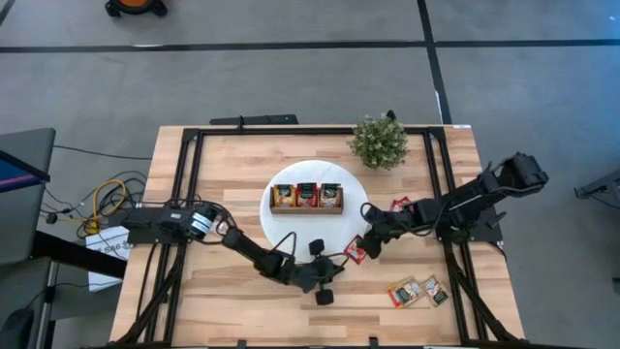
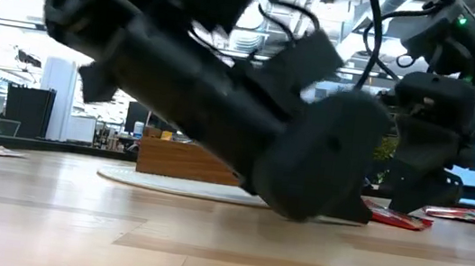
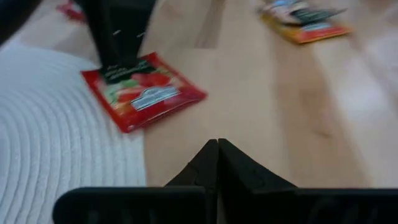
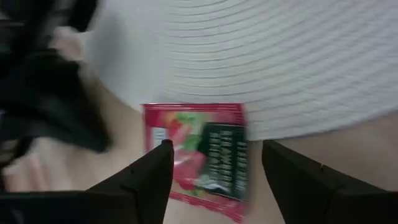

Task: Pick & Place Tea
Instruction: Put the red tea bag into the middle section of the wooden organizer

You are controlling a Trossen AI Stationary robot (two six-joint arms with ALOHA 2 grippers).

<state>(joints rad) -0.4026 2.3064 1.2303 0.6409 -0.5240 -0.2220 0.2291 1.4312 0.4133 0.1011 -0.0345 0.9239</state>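
Observation:
A red tea sachet (image 1: 355,251) (image 3: 144,92) (image 4: 202,155) lies flat at the white disc's (image 1: 291,228) near-right rim, one edge on the disc and the rest on the wood. My right gripper (image 1: 361,241) (image 4: 217,152) is open and points down over it, one finger on each side of its near part. My left gripper (image 1: 327,276) (image 3: 217,146) is shut, low over the table a short way to the near-left of the sachet, pointing at it. The wooden box (image 1: 306,197) on the disc holds several sachets. My right gripper stands astride the red sachet from above. One fingertip (image 3: 118,53) shows at the sachet's far edge (image 3: 134,67), but I cannot tell whether it touches the wrapper. The sachet lies flat on the table and the disc's rim.
Another red sachet (image 1: 400,204) lies right of the disc. A yellow-orange sachet and a tan-brown one rest near the table's near-right corner. A small green plant (image 1: 380,142) stands at the far edge. Bare wood stretches along the near-left side.

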